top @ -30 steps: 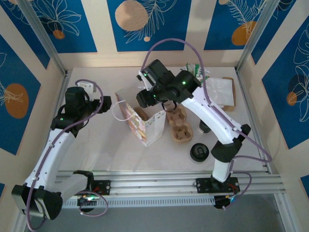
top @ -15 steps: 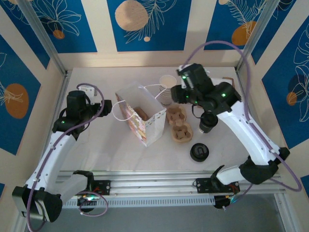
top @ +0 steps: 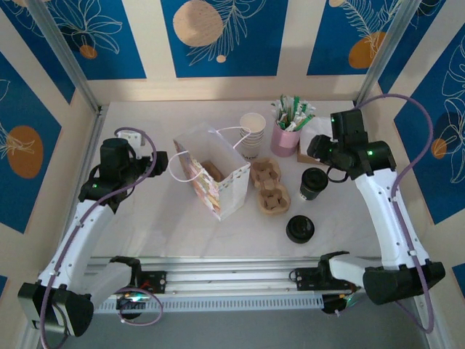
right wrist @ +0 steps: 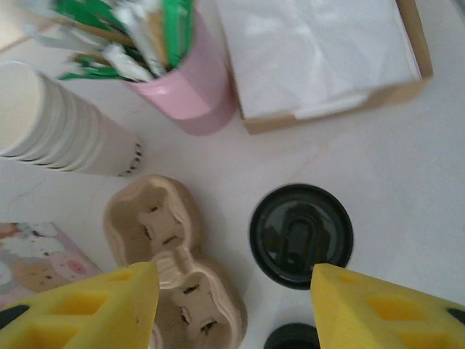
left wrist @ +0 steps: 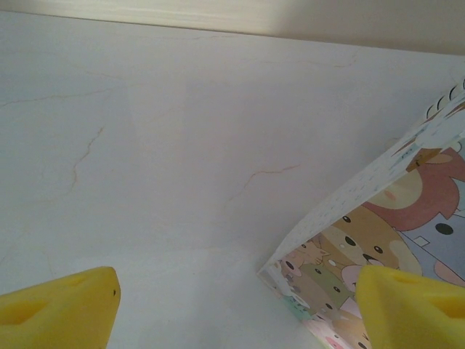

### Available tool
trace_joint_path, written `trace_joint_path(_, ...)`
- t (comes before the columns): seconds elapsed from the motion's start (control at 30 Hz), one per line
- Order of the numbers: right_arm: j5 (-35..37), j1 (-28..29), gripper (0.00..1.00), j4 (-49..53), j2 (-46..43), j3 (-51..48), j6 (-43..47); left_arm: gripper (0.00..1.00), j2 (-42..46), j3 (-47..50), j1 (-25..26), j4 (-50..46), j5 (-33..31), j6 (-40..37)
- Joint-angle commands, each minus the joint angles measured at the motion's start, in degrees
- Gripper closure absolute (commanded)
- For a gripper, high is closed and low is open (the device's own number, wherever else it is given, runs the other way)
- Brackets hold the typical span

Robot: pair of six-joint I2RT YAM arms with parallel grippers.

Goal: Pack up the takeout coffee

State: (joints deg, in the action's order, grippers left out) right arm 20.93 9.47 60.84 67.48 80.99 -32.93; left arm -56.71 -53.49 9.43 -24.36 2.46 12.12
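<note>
The right end effector (right wrist: 232, 291) hangs partly open with the lidded coffee cup (right wrist: 301, 234) just below on the surface (right wrist: 407, 160), while the left end effector (left wrist: 236, 313), opened wider, hovers beside the paper bag (left wrist: 392, 211).

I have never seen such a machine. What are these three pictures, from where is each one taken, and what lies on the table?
These are two robot arms bolted at the table's near edge. The large picture looks down from above and shows the left arm and the right arm. The other two pictures come from small cameras on the wrists. The yellow shapes there are the jaws, open on both arms and holding nothing. On the table stand a cartoon paper bag, a stack of cups, a pink cup of sachets, a cardboard carrier, loose black lids and the takeout coffee with its black lid.
</note>
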Motion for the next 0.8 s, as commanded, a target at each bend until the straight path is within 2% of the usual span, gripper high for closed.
trace_joint_path(0.0, -5.8, -3.2, 0.4, -0.7, 0.7, -3.1, -3.8, 0.15, 0.8, 0.5, -0.4, 1.1, -1.0, 0.7)
trace_joint_path(0.37, -7.5, -4.6, 0.23, -2.5, 4.7, -12.4, -6.1, 0.15, 0.3, 0.4, -0.4, 0.8, -1.9, 0.1)
trace_joint_path(0.77, -6.3, -4.8, 0.23, -6.5, 10.6, -14.4, -7.0, 0.14, -0.3, 0.3, -0.4, 0.6, -1.2, 0.1)
